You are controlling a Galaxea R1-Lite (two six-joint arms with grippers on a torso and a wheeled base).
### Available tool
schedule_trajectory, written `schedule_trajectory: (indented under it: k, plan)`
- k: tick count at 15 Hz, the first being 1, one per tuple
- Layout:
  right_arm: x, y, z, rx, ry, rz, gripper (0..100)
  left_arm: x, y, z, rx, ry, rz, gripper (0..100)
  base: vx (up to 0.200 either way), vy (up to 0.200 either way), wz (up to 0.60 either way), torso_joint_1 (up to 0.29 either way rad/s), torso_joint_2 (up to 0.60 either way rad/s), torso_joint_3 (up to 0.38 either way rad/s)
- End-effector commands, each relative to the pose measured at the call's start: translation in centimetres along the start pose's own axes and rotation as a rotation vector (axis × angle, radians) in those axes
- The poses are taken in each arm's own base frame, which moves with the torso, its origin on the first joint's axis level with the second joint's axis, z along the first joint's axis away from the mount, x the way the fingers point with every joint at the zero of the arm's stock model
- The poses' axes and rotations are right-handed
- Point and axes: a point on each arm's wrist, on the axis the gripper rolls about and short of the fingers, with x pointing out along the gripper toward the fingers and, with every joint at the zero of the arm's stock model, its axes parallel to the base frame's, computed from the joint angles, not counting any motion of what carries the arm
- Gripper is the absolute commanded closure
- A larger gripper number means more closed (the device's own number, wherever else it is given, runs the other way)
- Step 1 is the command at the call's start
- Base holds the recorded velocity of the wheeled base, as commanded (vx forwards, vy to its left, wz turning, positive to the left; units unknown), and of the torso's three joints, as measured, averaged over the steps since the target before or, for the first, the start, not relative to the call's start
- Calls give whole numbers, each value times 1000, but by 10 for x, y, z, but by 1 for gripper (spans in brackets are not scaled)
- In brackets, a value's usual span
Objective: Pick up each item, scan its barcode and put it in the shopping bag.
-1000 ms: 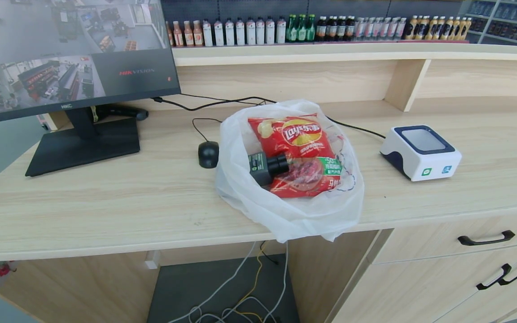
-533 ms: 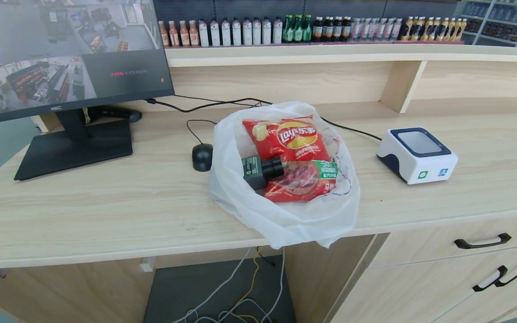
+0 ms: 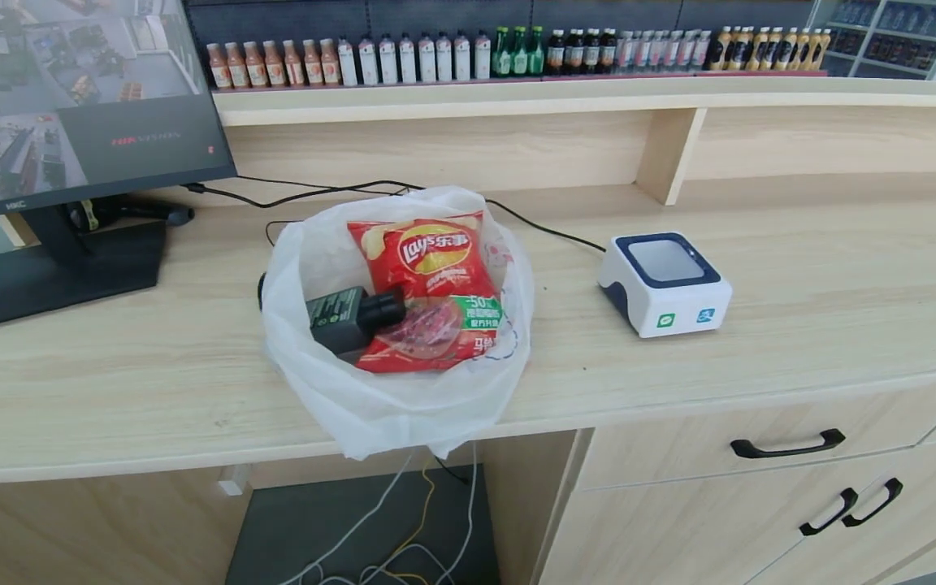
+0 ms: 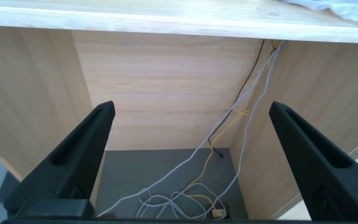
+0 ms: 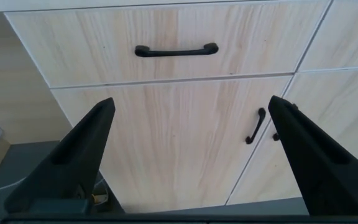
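Observation:
A white plastic shopping bag (image 3: 387,398) sits open on the wooden counter (image 3: 801,268), its lower part hanging over the front edge. Inside lie a red chip packet (image 3: 427,260) with a green label and a dark bottle (image 3: 350,317) on its side. A white and navy barcode scanner (image 3: 665,284) stands to the bag's right. My left gripper (image 4: 191,155) is open below the counter, facing the cable recess. My right gripper (image 5: 188,155) is open too, low in front of the drawers.
A monitor (image 3: 70,106) on a black stand (image 3: 54,272) fills the counter's left end, with a handheld scanner (image 3: 131,213) behind it. A raised shelf (image 3: 598,93) with several bottles runs along the back. Cables (image 4: 229,130) hang under the counter. Drawer handles (image 5: 176,51) face the right gripper.
The head camera has swung right, so the whole scene has shifted left in the picture. The bag, its contents and the scanner keep their places on the counter.

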Motion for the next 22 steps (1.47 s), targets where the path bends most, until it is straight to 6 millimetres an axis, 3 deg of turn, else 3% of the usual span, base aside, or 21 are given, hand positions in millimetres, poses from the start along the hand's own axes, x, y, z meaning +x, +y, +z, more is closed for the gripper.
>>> schedule_trajectory:
  k: [1,12,22]
  plan:
    - [0,0,0,0,1,0,0,0,0,0,0,0,-1,0,0,-200,0,2,-2,-2]
    - [0,0,0,-3,1,0,0,0,0,0,0,0,1,0,0,-200,0,1,2,3]
    - [0,0,0,-11,1,0,0,0,0,0,4,0,1,0,0,0,0,0,0,0]
